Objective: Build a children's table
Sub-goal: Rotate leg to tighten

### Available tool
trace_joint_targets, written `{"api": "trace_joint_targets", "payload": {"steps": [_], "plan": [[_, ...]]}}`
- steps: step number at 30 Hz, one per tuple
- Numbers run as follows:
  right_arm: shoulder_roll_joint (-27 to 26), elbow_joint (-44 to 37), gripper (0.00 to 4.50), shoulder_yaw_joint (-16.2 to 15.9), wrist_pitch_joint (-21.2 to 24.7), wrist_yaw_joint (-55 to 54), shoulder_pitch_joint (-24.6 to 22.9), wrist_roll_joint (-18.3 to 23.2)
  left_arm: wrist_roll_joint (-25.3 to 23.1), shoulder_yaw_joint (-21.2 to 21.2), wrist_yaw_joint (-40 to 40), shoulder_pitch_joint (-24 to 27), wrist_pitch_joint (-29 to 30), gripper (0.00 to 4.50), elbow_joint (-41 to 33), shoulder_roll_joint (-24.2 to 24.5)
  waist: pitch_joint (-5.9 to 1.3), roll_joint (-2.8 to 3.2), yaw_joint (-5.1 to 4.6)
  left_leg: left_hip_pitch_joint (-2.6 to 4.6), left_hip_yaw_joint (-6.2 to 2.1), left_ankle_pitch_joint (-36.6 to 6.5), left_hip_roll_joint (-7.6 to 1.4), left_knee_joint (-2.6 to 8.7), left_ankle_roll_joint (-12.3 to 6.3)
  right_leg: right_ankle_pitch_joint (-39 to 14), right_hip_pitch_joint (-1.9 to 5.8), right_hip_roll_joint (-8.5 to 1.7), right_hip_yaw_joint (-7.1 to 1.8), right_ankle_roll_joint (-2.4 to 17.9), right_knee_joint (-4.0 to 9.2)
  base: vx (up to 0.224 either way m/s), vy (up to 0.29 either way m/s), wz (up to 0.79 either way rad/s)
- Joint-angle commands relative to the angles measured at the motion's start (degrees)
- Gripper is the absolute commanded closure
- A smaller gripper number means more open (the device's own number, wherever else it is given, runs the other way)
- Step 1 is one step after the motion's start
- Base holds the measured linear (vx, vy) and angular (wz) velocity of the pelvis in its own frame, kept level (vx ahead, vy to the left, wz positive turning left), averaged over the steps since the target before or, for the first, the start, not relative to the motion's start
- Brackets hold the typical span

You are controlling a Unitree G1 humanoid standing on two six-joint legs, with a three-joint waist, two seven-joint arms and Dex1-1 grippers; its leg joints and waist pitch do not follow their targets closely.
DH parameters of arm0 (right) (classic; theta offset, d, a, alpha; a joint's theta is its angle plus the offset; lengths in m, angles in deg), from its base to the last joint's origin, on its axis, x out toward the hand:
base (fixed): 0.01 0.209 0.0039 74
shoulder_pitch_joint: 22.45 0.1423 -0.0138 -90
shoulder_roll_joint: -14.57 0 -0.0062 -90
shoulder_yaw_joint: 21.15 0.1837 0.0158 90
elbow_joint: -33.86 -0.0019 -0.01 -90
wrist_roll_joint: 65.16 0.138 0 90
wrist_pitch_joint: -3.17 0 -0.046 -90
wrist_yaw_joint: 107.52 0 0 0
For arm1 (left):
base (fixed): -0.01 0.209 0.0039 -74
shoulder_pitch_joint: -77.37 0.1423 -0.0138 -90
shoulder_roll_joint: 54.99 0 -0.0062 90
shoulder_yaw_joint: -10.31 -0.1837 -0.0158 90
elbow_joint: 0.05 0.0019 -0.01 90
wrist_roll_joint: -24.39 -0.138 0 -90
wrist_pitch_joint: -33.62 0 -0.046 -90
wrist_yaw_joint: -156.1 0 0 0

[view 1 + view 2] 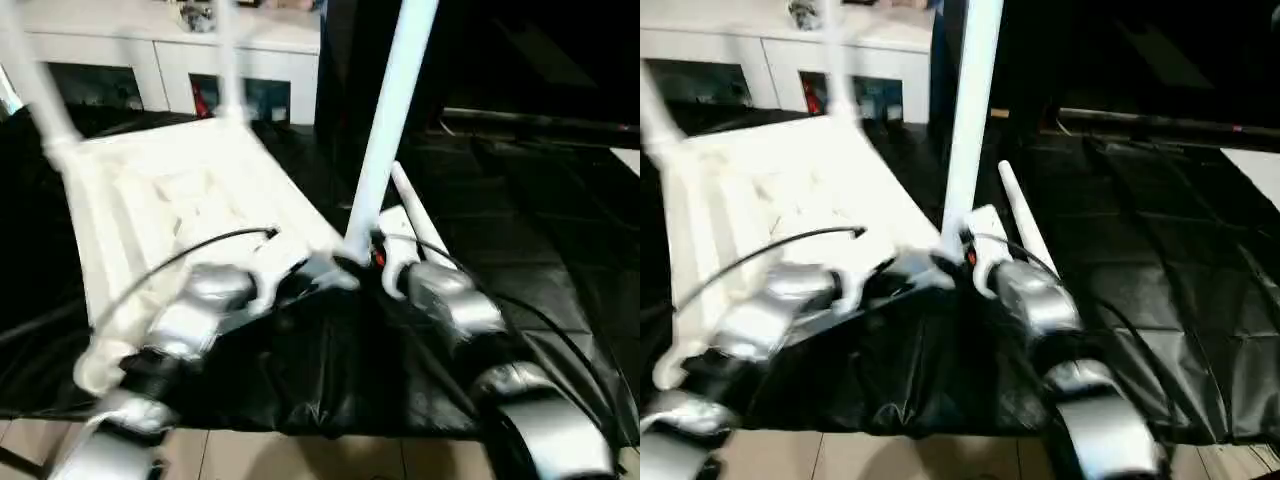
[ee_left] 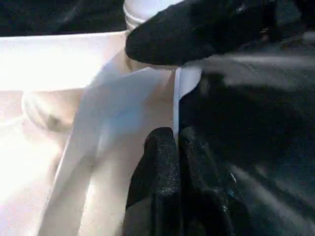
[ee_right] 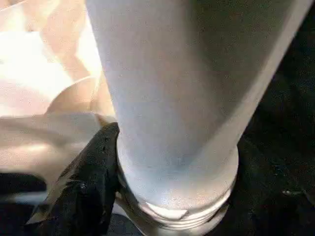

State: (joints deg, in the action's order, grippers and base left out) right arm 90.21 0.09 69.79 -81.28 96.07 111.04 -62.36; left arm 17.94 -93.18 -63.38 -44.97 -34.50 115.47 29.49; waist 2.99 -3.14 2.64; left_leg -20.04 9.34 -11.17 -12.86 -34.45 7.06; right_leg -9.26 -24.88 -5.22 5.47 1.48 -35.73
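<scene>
White tabletop (image 1: 170,200) bears three upright legs; right end effector (image 1: 380,262) grips one leg (image 1: 385,130), left end effector (image 2: 170,162) closed.

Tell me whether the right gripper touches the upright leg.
Touching: in the right wrist view a black finger of the right gripper presses against the upright leg.

No readable text, no labels, no brands, no numbers, no signs on anything
</scene>
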Motion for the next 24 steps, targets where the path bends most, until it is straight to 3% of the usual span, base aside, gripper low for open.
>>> {"api": "trace_joint_targets", "payload": {"steps": [1, 2, 4, 6, 9, 13, 19, 24], "plan": [[-4.09, 1.25, 1.4, -2.05, -0.37, 3.3, 0.24, 1.05, 2.43, -0.6, 1.02, -2.29, -2.27, 4.5, -1.63, -3.51, -4.01, 0.14, 0.34, -0.6, 0.68, -11.34, 0.28, 4.02, -1.88, -19.39, 3.71, -2.29, -2.46, 7.14, 5.02, 0.0, 0.0, 0.0], [-4.22, 1.22, 1.06, -1.95, -0.94, 4.15, 0.39, 1.18, 2.48, -1.12, 0.32, -1.99, -2.73, 4.5, -2.01, -3.61, -4.09, 0.03, 0.37, -0.73, 0.68, -10.6, 0.25, 4.0, -2.13, -17.76, 3.86, -2.28, -2.51, 7.64, 4.76, 0.0, 0.0, 0.0], [-4.01, 0.74, 1.03, -1.42, -0.84, 6.6, 0.5, 2.14, 2.86, -1.89, -1.97, -1.22, -3.75, 4.5, -3.02, -3.03, -4.26, 0.13, 0.72, -0.56, 0.93, -8.23, 0.26, 3.86, -3.32, -12.18, 3.95, -2.23, -2.69, 9.86, 4.16, 0.0, 0.0, 0.0], [-3.29, 0.13, 0.83, -2.08, -1.36, 8.3, 0.32, 1.66, 3.26, -2.22, -3.89, -0.57, -4.54, 4.5, -3.82, -2.27, -4.28, 0.17, 0.87, -0.72, 0.93, -7.08, 0.23, 3.87, -4.01, -10.36, 4.21, -2.3, -2.71, 10.78, 3.91, 0.0, 0.0, 0.0], [-2.36, 0.36, 0.53, -3.15, -3.16, 9.6, 0.33, 0.31, 3.43, -2.55, -5.28, 0.14, -4.82, 4.5, -4.74, -1.42, -4.2, 0.19, 0.75, -0.8, 0.97, -7.11, 0.25, 3.87, -4.1, -10.81, 4.31, -2.33, -2.69, 11.04, 4.0, 0.0, 0.0, 0.0], [0.47, -1.06, 0.53, -4.89, -5.57, 16.87, -0.86, -0.49, 4.42, -3.38, -10.4, 1.89, -5.5, 4.5, -6.91, 1.3, -3.96, 0.52, 0.67, -0.68, 0.89, -9.92, 0.06, 4.04, -3.72, -15.0, 4.17, -2.49, -2.66, 10.47, 4.52, 0.0, 0.0, 0.0], [5.54, -4.95, 0.53, -8.32, -6.21, 29.36, -3.71, -0.98, 5.3, -4.08, -17.13, 2.75, -7.55, 4.5, -7.76, 5.06, -3.94, 0.65, 0.85, -0.53, 0.86, -9.91, -0.07, 4.1, -3.91, -13.0, 4.21, -2.3, -2.78, 11.37, 4.27, 0.0, 0.0, 0.0], [7.76, -8.09, 0.53, -9.24, -5.82, 36.65, -5.44, 0.22, 6.1, -3.95, -19.99, 2.7, -8.11, 4.5, -7.9, 6.12, -3.96, 0.59, 1.21, -0.44, 0.91, -9.93, -0.09, 4.06, -4.02, -13.51, 4.28, -2.37, -2.83, 11.35, 4.34, 0.0, 0.0, 0.0]]}}
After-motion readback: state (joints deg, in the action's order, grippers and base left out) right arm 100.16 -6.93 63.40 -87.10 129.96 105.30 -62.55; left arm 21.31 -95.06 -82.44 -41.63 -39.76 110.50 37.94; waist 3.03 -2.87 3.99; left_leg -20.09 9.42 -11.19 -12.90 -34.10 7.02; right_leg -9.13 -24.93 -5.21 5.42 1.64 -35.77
